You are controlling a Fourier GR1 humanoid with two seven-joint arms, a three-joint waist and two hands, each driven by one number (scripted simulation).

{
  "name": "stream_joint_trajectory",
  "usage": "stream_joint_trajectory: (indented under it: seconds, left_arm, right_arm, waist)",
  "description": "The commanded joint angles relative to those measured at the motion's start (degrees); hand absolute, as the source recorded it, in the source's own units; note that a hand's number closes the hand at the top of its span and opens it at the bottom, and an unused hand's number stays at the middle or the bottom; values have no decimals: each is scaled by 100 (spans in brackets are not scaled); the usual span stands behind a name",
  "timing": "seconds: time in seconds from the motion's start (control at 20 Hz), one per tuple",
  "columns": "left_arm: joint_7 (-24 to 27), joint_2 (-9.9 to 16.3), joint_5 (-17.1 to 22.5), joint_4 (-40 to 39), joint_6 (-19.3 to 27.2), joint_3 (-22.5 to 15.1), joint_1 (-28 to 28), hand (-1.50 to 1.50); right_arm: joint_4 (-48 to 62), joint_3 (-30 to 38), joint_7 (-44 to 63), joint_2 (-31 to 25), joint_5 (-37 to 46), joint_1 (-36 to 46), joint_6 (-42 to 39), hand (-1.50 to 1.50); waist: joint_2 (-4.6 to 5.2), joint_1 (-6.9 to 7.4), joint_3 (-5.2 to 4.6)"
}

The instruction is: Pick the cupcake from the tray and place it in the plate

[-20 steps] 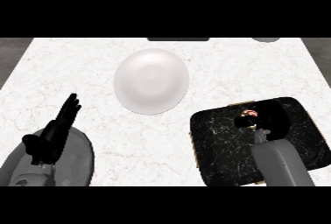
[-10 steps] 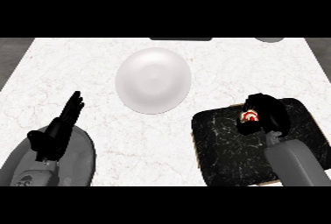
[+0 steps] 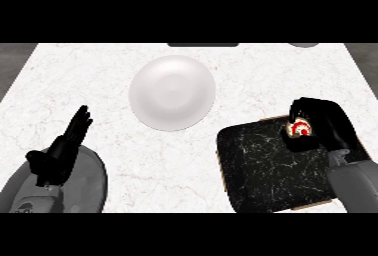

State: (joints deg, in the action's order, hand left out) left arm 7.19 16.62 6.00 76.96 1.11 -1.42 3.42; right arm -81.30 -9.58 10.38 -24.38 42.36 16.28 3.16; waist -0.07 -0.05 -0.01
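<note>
Two hands show over the pale marble surface (image 3: pixel 88 80). The right hand (image 3: pixel 325 122) has its fingers curled round the cupcake (image 3: pixel 300 128), whose red-and-white top peeks out at the far right corner of the dark marbled tray (image 3: pixel 266 170); whether it touches the tray cannot be told. The white plate (image 3: pixel 173 92) lies bare near the tray's far left side. The left hand (image 3: pixel 63 150) rests at the lower left, fingers straight and holding nothing.

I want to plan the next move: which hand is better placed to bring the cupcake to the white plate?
The right hand: its fingers already curl round the red-and-white cupcake above the dark marble tray. The left hand rests open, holding nothing, beside the white oval plate.
</note>
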Motion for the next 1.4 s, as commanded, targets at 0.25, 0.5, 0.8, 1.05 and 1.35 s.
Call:
stream_joint_trajectory:
  seconds: [0.25, 0.5, 0.8, 1.05, 1.35]
  left_arm:
    - [-238, 107, 44, 270, -168, 154, -128, 0]
    - [90, -12, -98, 148, -251, 171, -285, 0]
    - [431, -156, -271, -468, -210, 267, 12, 0]
    - [-331, -299, -298, 319, -79, 148, -18, 0]
    - [23, -127, -110, -222, -474, 426, 161, 0]
  right_arm:
    - [-1325, 326, 101, 170, 122, 226, 300, 150]
    - [-1583, 386, 538, 336, 16, 934, -477, 150]
    - [-809, -210, 1054, 1331, 762, 1905, -146, 150]
    - [99, -135, 759, 1682, 660, 2326, -295, 150]
    - [1675, -384, 763, 2412, 761, 3190, 460, 150]
  waist:
    - [-4, 21, 2]
    - [1, 37, -1]
    - [20, 87, -5]
    - [13, 90, 2]
    - [34, 137, -1]
